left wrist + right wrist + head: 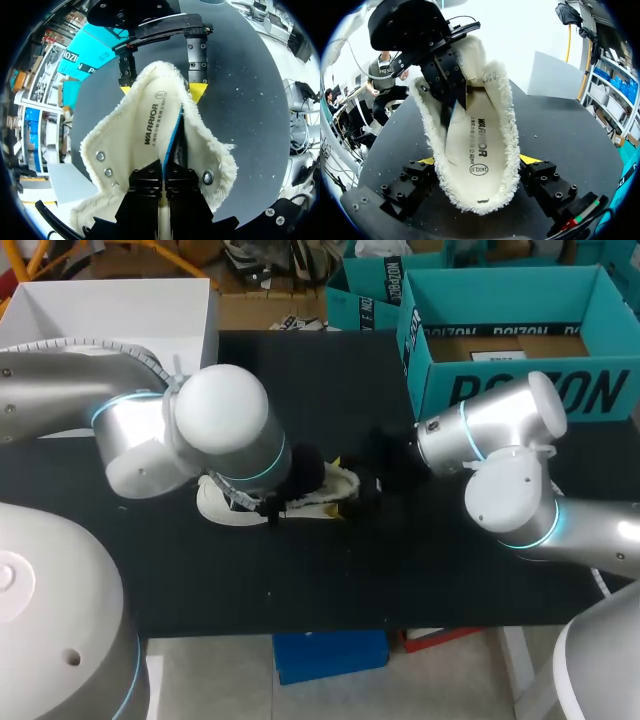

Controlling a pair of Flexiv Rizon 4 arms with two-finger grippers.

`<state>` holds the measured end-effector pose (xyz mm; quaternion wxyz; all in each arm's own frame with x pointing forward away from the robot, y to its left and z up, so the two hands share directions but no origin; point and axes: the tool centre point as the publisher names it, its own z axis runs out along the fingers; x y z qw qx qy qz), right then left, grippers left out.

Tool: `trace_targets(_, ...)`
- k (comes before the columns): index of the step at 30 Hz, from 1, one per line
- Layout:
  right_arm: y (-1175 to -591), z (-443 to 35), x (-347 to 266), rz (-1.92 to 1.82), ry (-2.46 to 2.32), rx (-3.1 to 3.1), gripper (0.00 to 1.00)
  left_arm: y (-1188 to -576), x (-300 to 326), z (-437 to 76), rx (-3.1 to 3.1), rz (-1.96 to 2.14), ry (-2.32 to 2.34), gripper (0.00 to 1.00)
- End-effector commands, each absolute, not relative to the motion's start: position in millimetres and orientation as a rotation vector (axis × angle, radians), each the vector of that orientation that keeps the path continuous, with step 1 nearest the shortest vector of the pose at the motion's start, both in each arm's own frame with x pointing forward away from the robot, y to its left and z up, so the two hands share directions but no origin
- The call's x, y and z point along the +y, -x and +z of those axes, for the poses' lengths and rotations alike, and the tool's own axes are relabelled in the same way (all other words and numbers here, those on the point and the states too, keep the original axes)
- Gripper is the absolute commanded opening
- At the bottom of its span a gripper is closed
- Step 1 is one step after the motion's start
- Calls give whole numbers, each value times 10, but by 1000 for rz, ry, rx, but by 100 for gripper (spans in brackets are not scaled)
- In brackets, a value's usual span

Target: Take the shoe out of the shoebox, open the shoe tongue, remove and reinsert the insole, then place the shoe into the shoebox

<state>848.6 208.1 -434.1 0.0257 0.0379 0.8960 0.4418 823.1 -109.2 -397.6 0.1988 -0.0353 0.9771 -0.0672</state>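
Head view: shoe point(330, 486) near table's point(350, 580) middle

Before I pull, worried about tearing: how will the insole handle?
Likely floppy: the insole curls where my left hand pinches it. Probably light, being thin. Its fleece may cling to the shoe my right hand holds.
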Motion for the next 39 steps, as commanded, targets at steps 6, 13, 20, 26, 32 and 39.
trace_targets(6,-8512,-4372,2075,1363,-122,2769,0,-8216,-1013,-3848,2730,-220,101,0)
trace_targets(13,-8512,-4372,2075,1363,-122,2769,0,-8216,-1010,-3783,2727,-240,102,0)
trace_targets(20,-8512,-4372,2075,1363,-122,2769,0,-8214,-1007,-3734,2719,-258,116,0)
trace_targets(26,-8512,-4372,2075,1363,-122,2769,0,-8199,-1024,-3728,2719,-265,109,0)
trace_targets(32,-8512,-4372,2075,1363,-122,2769,0,-8205,-1061,-3750,2725,-262,102,0)
trace_targets(39,-8512,-4372,2075,1363,-122,2769,0,-8219,-1154,-3801,2745,-247,74,40)
